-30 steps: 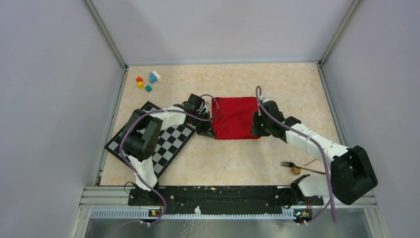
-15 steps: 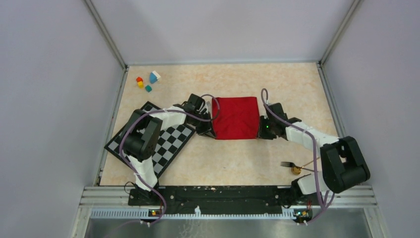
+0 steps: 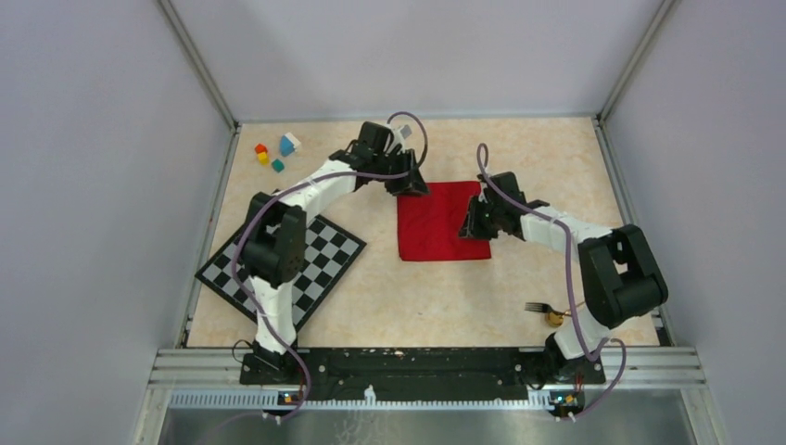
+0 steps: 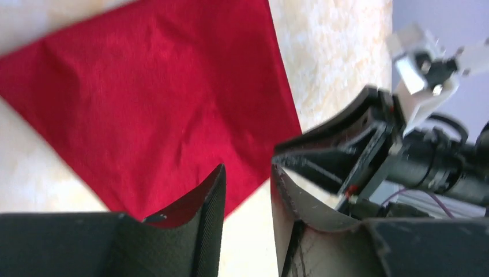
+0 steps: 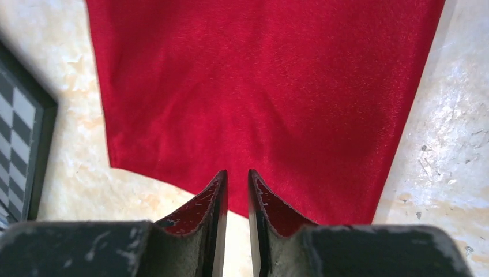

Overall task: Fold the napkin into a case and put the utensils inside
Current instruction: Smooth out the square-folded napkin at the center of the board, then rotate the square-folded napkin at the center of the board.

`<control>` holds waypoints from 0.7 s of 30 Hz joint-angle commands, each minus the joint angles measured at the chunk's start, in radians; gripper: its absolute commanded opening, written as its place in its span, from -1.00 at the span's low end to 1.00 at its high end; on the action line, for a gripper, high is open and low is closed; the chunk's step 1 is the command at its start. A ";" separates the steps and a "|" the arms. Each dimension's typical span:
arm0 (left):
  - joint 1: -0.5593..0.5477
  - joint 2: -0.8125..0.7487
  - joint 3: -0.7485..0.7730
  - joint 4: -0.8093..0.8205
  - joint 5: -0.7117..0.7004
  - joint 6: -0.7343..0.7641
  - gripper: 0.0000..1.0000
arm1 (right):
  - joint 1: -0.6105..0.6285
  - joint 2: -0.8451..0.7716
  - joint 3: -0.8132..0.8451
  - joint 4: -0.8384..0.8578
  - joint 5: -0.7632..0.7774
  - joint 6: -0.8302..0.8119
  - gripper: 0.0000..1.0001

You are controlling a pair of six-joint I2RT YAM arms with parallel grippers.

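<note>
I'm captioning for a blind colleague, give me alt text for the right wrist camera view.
A flat red napkin fills most of the view on a beige table, with the right gripper nearly closed over its near edge. A checkered mat shows at left.
</note>
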 commanded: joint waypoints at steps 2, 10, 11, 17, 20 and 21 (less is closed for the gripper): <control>-0.009 0.229 0.155 0.025 0.002 0.016 -0.25 | -0.012 0.048 -0.028 0.032 0.041 0.001 -0.66; -0.046 0.292 0.084 0.012 -0.134 0.018 -0.27 | -0.089 0.041 -0.057 -0.064 0.244 -0.110 -0.67; -0.056 0.278 0.042 0.017 -0.153 0.003 -0.27 | -0.092 0.061 -0.035 -0.065 0.273 -0.133 -0.66; -0.146 0.055 -0.275 0.086 -0.191 -0.129 -0.26 | -0.091 0.196 0.217 -0.119 0.305 -0.321 -0.63; -0.206 -0.063 -0.386 0.146 -0.103 -0.186 -0.17 | -0.086 0.178 0.294 -0.189 0.329 -0.336 -0.59; -0.224 -0.095 -0.390 0.144 -0.081 -0.188 -0.11 | -0.079 0.155 0.298 -0.204 0.322 -0.334 -0.57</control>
